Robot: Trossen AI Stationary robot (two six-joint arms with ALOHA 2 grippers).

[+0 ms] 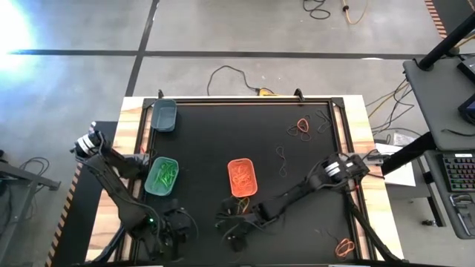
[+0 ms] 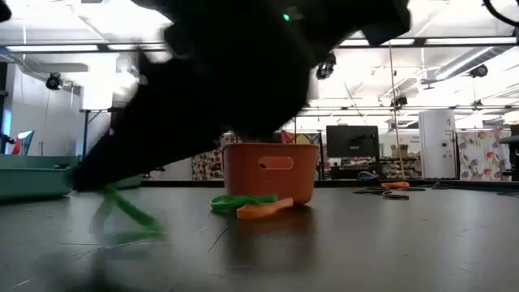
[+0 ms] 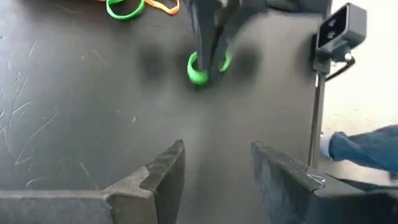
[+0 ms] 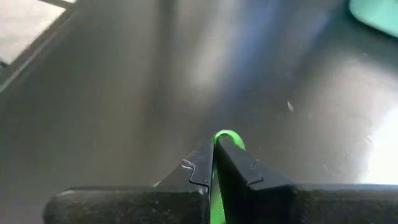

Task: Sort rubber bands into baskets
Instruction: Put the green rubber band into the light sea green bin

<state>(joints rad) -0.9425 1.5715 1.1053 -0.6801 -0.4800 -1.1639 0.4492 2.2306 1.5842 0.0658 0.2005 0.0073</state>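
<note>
Pinched shut in the right gripper [image 4: 212, 163] near the table's front edge, a green rubber band [image 4: 225, 138] pokes out past the fingertips, and the light teal-green basket [image 1: 162, 176] lies leftward, nearer the idle, half-open left gripper [image 3: 217, 163].

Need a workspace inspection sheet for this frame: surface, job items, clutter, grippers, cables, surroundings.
Surface: black table mat with a wood border.
Job's things: dark grey-teal basket at the far left; light teal-green basket holding green bands; orange basket holding orange bands. Loose rubber bands far right, more orange ones near right.
Clutter: nothing seen.
Grippers: right gripper shut on a green rubber band, low over the near middle of the mat; left gripper open, empty, at the near left.
Cables: black cable on the floor behind the table.
Surroundings: concrete floor; desk with keyboard at right.
</note>
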